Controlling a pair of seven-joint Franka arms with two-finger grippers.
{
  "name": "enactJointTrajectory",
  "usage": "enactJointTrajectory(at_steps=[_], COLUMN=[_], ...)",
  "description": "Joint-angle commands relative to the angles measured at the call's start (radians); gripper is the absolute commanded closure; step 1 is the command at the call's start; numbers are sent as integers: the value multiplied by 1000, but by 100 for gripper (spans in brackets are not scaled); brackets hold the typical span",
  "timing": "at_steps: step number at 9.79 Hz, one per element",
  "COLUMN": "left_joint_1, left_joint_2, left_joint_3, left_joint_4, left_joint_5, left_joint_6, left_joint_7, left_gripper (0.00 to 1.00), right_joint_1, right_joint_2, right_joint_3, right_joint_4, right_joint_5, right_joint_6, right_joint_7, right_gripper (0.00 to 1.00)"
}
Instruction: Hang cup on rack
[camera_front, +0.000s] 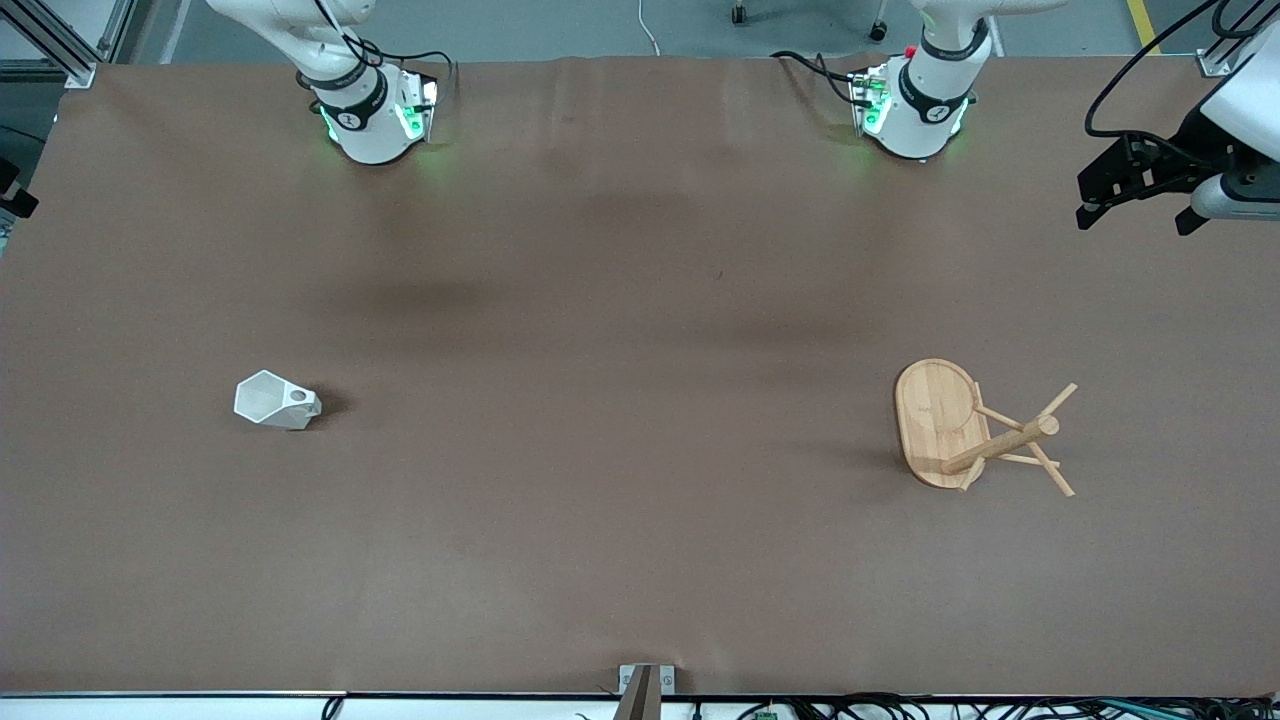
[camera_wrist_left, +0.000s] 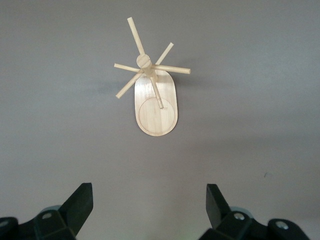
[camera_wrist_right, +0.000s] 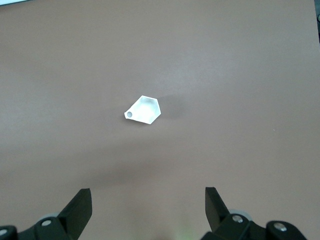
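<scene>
The white faceted cup (camera_front: 275, 400) sits on the brown table toward the right arm's end, its blocky handle with the round hole pointing toward the left arm's end. It also shows in the right wrist view (camera_wrist_right: 144, 110). The bamboo rack (camera_front: 940, 420) stands on its oval base toward the left arm's end, with thin pegs spreading from its post; it also shows in the left wrist view (camera_wrist_left: 156, 105). My left gripper (camera_front: 1137, 215) (camera_wrist_left: 148, 189) is open and empty, high over the table at the left arm's end. My right gripper (camera_wrist_right: 147, 192) is open and empty, high above the cup, and just showing at the left edge of the front view.
The brown table cover (camera_front: 620, 300) is flat between cup and rack. The two arm bases (camera_front: 375, 115) (camera_front: 915, 105) stand along the table edge farthest from the front camera. A small metal bracket (camera_front: 645, 680) sits at the nearest edge.
</scene>
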Motion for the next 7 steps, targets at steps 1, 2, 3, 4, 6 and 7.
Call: enactJointTrajectory(at_steps=[1, 2, 3, 4, 6, 7], left_joint_1=[7, 3, 0, 0, 1, -2], left_joint_2=[25, 30, 30, 30, 30, 30], left_joint_3=[-1, -1, -2, -2, -2, -4], left_joint_4=[2, 3, 2, 2, 2, 2], left_joint_5=[-15, -15, -14, -13, -13, -13], left_joint_6=[-20, -20, -20, -20, -20, -20], left_joint_7=[-2, -5, -6, -3, 11, 11], left_gripper=[0, 0, 0, 0, 0, 0], right_joint_1=[0, -1, 2, 2, -3, -3], right_joint_2=[27, 39, 74, 107, 145, 179], right_joint_3=[1, 1, 1, 1, 1, 1], right_joint_4=[11, 3, -12, -55, -194, -240], right_joint_5=[-15, -9, -9, -7, -7, -7], right_joint_6=[-4, -4, 1, 54, 230, 304], right_joint_7=[-17, -17, -17, -17, -22, -41], right_gripper=[0, 0, 0, 0, 0, 0])
